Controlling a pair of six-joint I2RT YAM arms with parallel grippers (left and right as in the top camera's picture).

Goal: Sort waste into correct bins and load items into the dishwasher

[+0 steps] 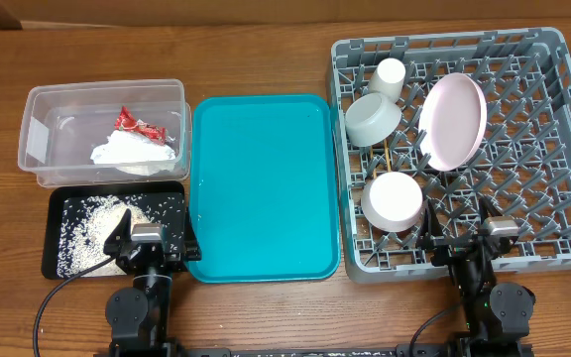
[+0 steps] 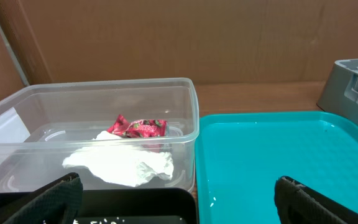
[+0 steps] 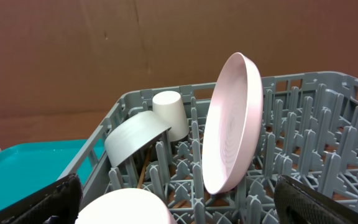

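The clear tub (image 1: 38,119) holds the crumpled white napkin (image 1: 132,151) and red snack wrapper (image 1: 135,125); both also show in the left wrist view, napkin (image 2: 123,165) and wrapper (image 2: 138,127). The black tray (image 1: 57,263) holds white rice scraps (image 1: 92,226). The grey dish rack (image 1: 563,129) holds the white cup (image 1: 390,76), grey-green bowl (image 1: 372,118), pink plate (image 1: 453,120) on edge, white bowl (image 1: 394,199) and wooden chopsticks (image 1: 389,159) under the pegs. My left gripper (image 2: 179,202) is open and empty over the black tray's near edge. My right gripper (image 3: 179,199) is open and empty over the rack's front.
A large teal tray (image 1: 263,188) lies between the bins and the rack, with a few rice grains (image 2: 211,200) on it. Brown cardboard walls stand behind the wooden table (image 1: 266,317).
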